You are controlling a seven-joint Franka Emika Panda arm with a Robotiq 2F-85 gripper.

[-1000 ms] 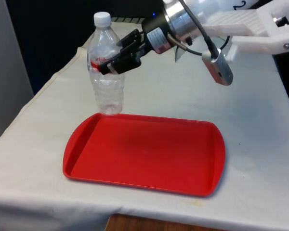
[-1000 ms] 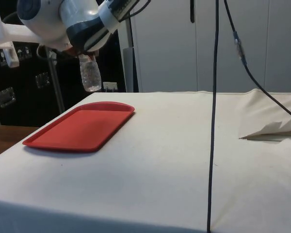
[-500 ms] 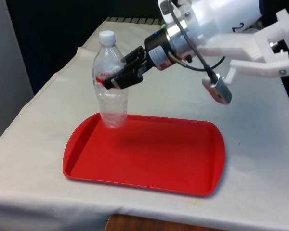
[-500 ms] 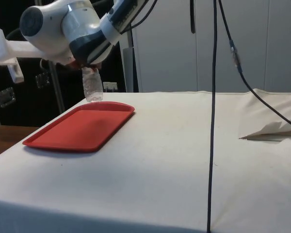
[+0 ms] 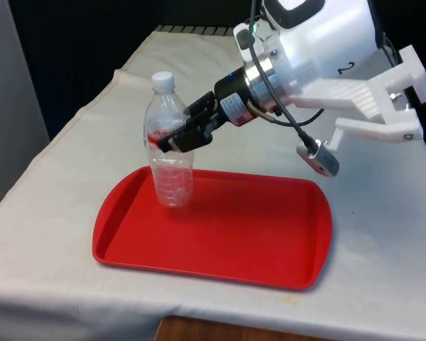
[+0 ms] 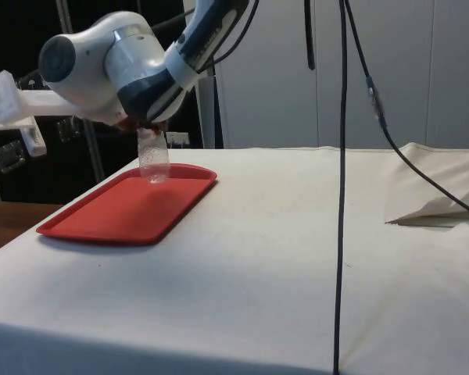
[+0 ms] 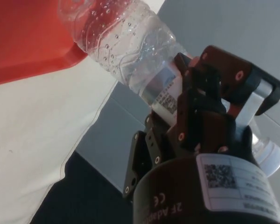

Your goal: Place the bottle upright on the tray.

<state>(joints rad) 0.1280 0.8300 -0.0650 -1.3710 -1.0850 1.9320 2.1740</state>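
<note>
The task looks nearly done: the gripper [image 5: 176, 137], jaws clamped on the labelled upper body of the clear plastic water bottle [image 5: 169, 145], holds it upright over the far corner of the red tray [image 5: 255, 234] on the front view's left, its base at or just above the tray floor, though I cannot tell whether it touches. What seems left is to settle the base, let go and draw away. The bottle is thin, ribbed, transparent plastic with a white screw cap [image 5: 162, 80]; the tray is smooth, glossy, rounded and low-rimmed, on a soft white cloth [image 6: 297, 234].
</note>
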